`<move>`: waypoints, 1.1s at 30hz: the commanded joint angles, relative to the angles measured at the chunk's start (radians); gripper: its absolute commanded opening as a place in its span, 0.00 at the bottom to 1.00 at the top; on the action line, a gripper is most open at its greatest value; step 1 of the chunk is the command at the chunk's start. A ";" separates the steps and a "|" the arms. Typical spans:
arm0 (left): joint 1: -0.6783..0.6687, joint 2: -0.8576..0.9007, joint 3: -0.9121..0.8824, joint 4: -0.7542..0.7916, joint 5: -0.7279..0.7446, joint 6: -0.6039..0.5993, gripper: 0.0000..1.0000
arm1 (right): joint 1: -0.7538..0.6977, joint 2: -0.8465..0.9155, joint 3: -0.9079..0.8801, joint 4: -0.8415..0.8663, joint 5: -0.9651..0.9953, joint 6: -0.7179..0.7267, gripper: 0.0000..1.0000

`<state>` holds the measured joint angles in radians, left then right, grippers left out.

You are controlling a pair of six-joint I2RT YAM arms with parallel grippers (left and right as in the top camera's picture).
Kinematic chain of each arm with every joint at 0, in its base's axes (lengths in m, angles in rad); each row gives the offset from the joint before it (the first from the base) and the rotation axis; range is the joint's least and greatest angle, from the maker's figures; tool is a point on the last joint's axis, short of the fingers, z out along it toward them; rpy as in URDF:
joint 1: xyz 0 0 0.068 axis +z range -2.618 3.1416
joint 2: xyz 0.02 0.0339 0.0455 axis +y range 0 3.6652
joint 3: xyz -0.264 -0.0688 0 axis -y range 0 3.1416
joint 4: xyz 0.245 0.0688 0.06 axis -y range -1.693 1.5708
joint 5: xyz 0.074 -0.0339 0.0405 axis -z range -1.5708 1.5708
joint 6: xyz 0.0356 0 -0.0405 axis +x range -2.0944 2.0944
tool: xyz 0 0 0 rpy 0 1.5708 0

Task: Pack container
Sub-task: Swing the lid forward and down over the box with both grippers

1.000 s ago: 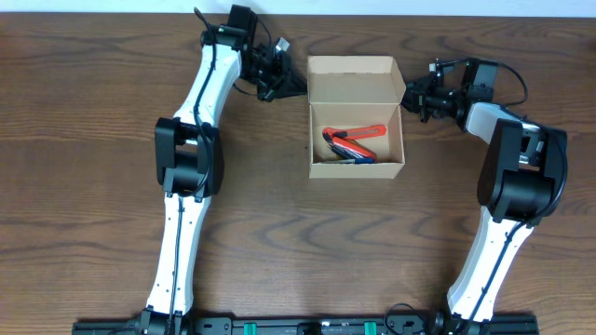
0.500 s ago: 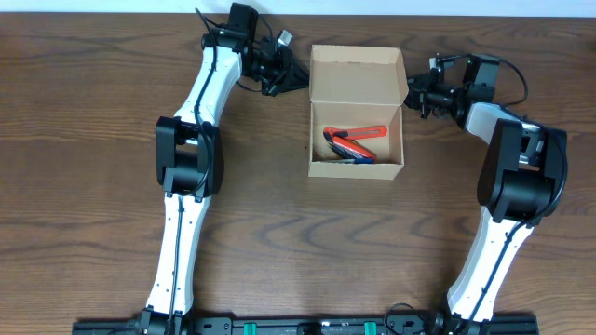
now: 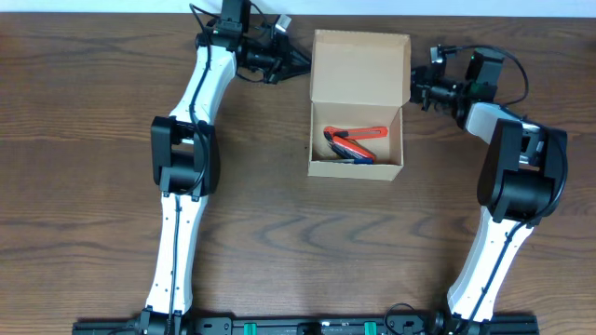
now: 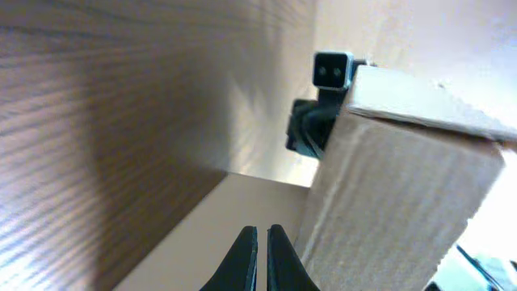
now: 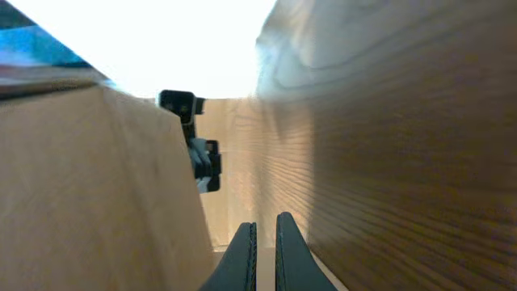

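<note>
Left claw (image 3: pixel 302 63) and right claw (image 3: pixel 413 91) pressed together, empty, flanking the open container (image 3: pixel 358 74)

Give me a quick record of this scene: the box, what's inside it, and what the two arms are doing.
container: open cardboard box
lid flap: open, at the far side
contents: red and blue items, type unclear
left pincer: shut, beside the flap's left edge
right pincer: shut, beside the flap's right edge
held: nothing in either pincer
</note>
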<state>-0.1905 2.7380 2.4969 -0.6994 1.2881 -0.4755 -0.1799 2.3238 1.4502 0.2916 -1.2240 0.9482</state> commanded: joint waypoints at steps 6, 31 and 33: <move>0.003 -0.006 0.008 0.024 0.207 -0.011 0.06 | 0.004 0.004 0.003 0.232 -0.140 0.237 0.01; -0.001 -0.253 0.008 -0.729 -0.042 0.577 0.06 | 0.040 -0.003 -0.018 1.284 -0.336 1.103 0.02; -0.002 -0.253 0.008 -0.798 -0.040 0.633 0.06 | 0.045 -0.007 -0.034 1.284 -0.336 1.103 0.02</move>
<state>-0.1917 2.4893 2.4992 -1.4502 1.2652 -0.0010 -0.1505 2.3234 1.4380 1.5333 -1.5421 2.0071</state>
